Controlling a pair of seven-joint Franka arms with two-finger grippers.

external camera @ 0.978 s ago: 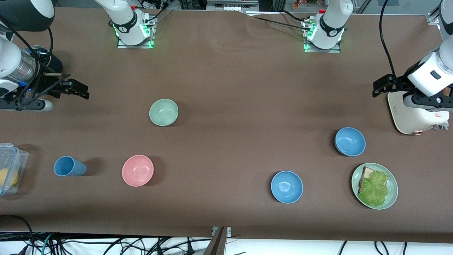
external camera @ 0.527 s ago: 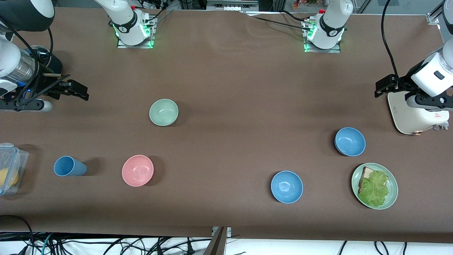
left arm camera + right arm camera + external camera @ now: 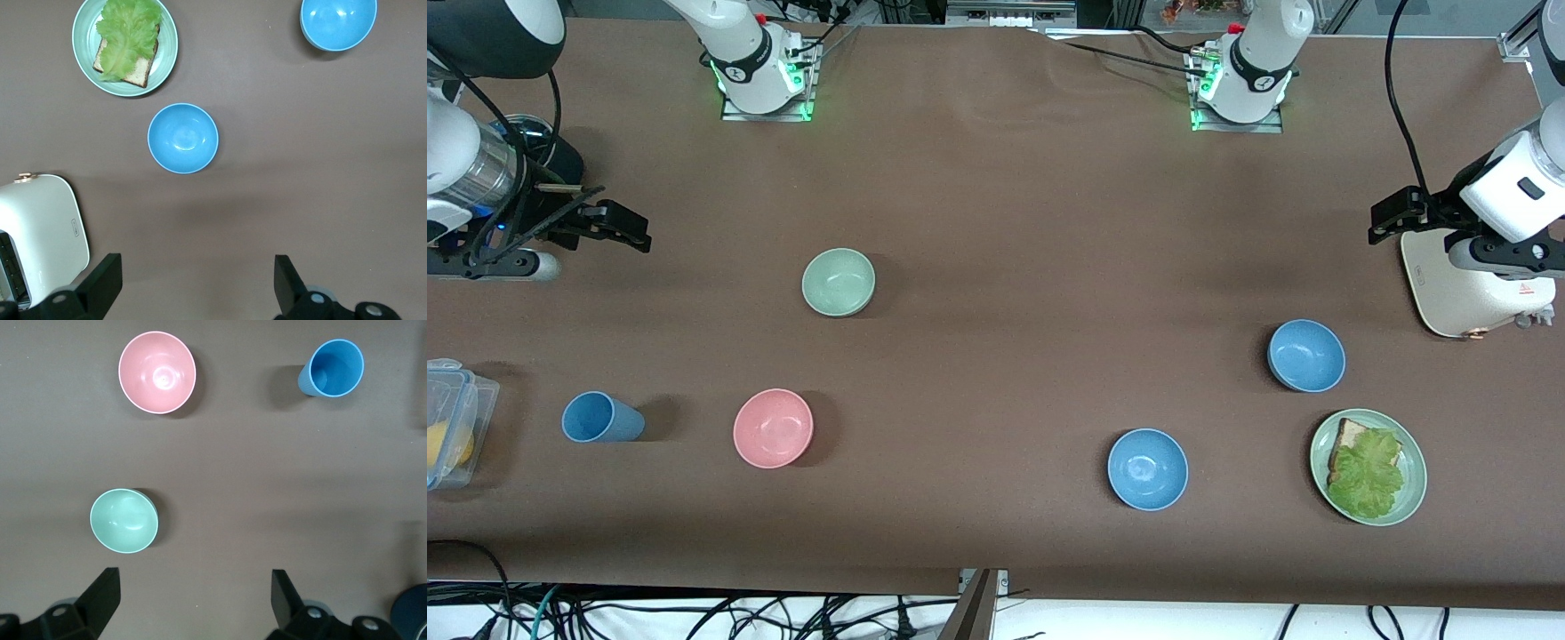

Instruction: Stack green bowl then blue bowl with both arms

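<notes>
The green bowl (image 3: pixel 839 282) sits upright on the brown tabletop (image 3: pixel 1014 222) toward the right arm's end, farther from the front camera than the pink bowl (image 3: pixel 773 428) and well apart from it. It is empty, and nothing touches it. The blue cup (image 3: pixel 600 418) stands beside the pink bowl, closer to the right arm's end of the tabletop, and a clear lidded container (image 3: pixel 452 422) with something yellow inside lies at the very edge there.

Two blue bowls sit toward the left arm's end — the farther blue bowl (image 3: pixel 1306 356) is near the green plate (image 3: pixel 1368 467) carrying bread and lettuce, and the nearer blue bowl (image 3: pixel 1148 468) lies closer to the front camera and more toward the middle of the tabletop. Both are upright, empty and apart from one another. A white toaster (image 3: pixel 1467 289) stands at the left arm's end, farther from the camera than the plate.

The left tool (image 3: pixel 1392 213) hangs in the air over the tabletop just beside the toaster, its fingers spread wide and holding nothing; in the left wrist view both fingers frame bare tabletop, with the farther blue bowl (image 3: pixel 183 138) ahead of them.

The right tool (image 3: pixel 618 225) hovers over the tabletop at the right arm's end, well apart from the green bowl — its fingers are also spread wide and empty. In the right wrist view the green bowl (image 3: pixel 124 520) lies close to one fingertip (image 3: pixel 105 585) but is not between the fingers.
</notes>
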